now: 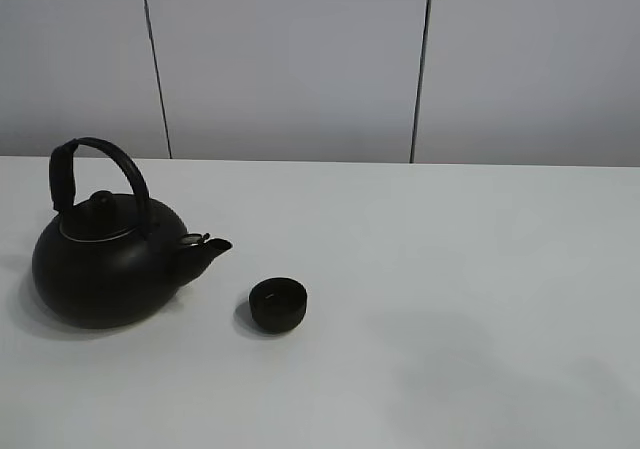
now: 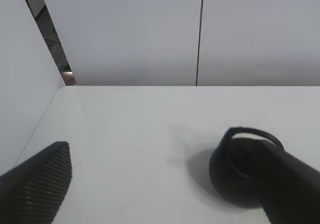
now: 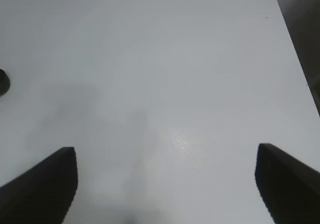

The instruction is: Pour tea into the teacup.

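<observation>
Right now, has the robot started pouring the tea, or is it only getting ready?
Only getting ready. Nothing looks done: the kettle stands upright on the white table, its spout toward the teacup, apart from it. Neither arm holds anything. The left tool is open well away from the kettle's handle; the right tool is open over bare table. Grasping, lifting and pouring are all left.

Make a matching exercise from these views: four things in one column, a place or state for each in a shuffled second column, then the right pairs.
Things
1. kettle
2. teacup
3. right gripper
4. kettle's spout

Places or states
A. open above bare table, holding nothing
B. points toward the teacup
C. stands on the left of the exterior high view, arched handle up
D. sits low on the table, just right of the spout

Pairs: 1-C, 2-D, 3-A, 4-B
</observation>
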